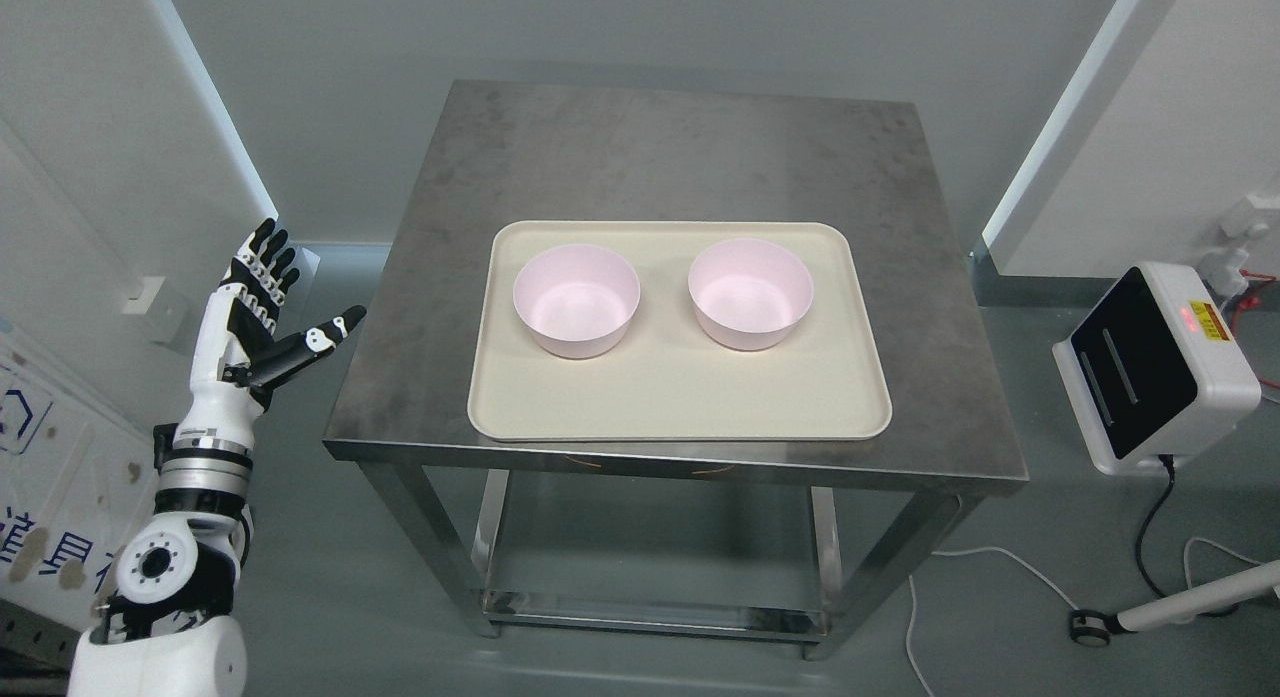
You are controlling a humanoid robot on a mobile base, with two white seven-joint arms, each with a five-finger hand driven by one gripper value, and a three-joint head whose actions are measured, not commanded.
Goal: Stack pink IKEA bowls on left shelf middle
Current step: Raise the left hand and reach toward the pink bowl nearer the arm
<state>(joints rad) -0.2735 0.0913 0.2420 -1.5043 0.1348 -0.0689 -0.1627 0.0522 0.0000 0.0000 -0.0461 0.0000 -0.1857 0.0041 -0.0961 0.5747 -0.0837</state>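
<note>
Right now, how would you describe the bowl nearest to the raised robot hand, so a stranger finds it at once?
Look at the steel table, then the cream tray on it. Two pink bowls stand apart there; this pink bowl is the left one, closer to the open left hand raised beside the table.

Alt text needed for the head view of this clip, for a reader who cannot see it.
Two pink bowls sit apart, upright and unstacked, on a cream tray on a steel table. The robot's left hand is raised, fingers spread and empty, left of the table.
</note>
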